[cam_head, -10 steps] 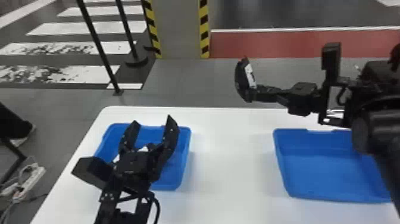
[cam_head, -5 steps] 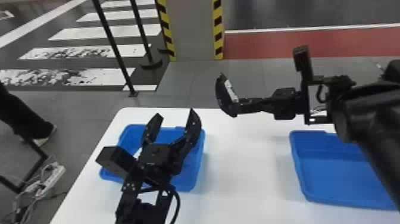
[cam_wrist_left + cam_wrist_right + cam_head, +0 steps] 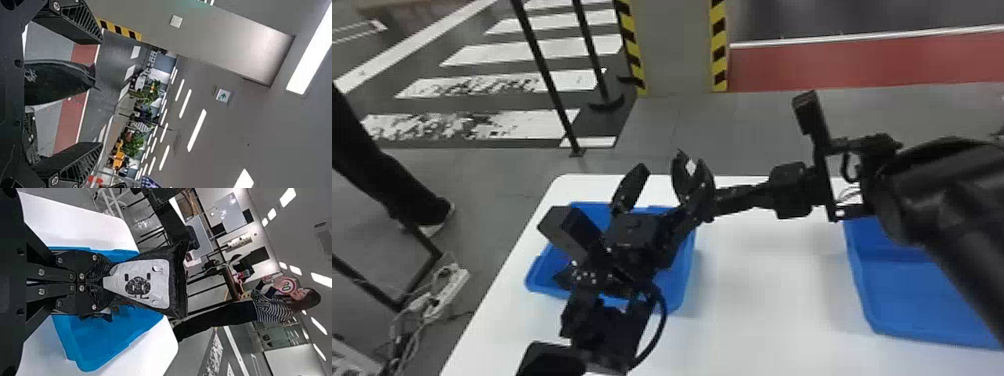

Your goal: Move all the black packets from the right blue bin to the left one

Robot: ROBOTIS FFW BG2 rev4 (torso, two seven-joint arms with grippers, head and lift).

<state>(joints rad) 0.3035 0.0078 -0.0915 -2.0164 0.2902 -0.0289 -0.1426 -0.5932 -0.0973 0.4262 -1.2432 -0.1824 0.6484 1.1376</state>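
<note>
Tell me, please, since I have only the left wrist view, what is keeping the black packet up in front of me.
Observer: The right hand is shut on one end of the black packet.
Operator: Thank you. Is there any marking on the side that faces the right wrist camera?
Observer: Yes, a large pale panel with dark print.
Operator: And what is behind my left hand, as the head view sees it?
Observer: The left blue bin.
</note>
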